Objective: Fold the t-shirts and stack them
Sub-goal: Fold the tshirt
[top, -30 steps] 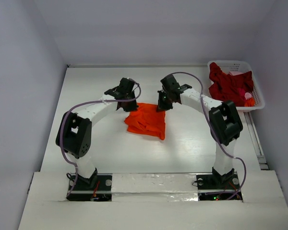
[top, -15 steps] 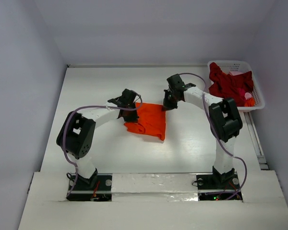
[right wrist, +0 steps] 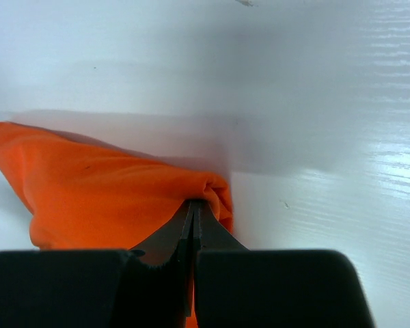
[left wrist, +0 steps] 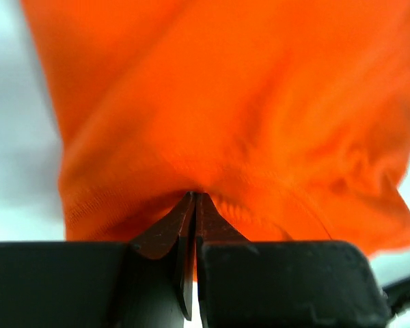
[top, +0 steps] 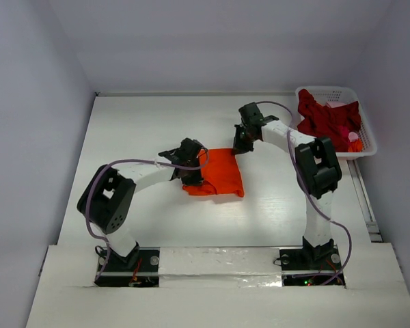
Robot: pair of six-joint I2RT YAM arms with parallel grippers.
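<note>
A bright orange t-shirt [top: 222,172] lies partly folded at the middle of the table. My left gripper [top: 191,179] is shut on its near left edge; in the left wrist view the orange cloth [left wrist: 246,109] fills the frame above the pinched fingertips [left wrist: 195,197]. My right gripper [top: 240,145] is shut on the shirt's far right corner, and the right wrist view shows that corner [right wrist: 212,191] bunched at the jaw tips [right wrist: 193,202]. Dark crimson t-shirts [top: 324,119] are heaped in the basket at the back right.
The white lattice basket [top: 364,137] stands at the table's far right edge, with a bit of orange and pink [top: 354,143] showing in its near corner. White walls enclose the table at the back and sides.
My left gripper has moved right and nearer with the shirt's left edge, folding the cloth over. My right gripper has shifted slightly back and right with its corner. The shirt now lies doubled over at its near left.
</note>
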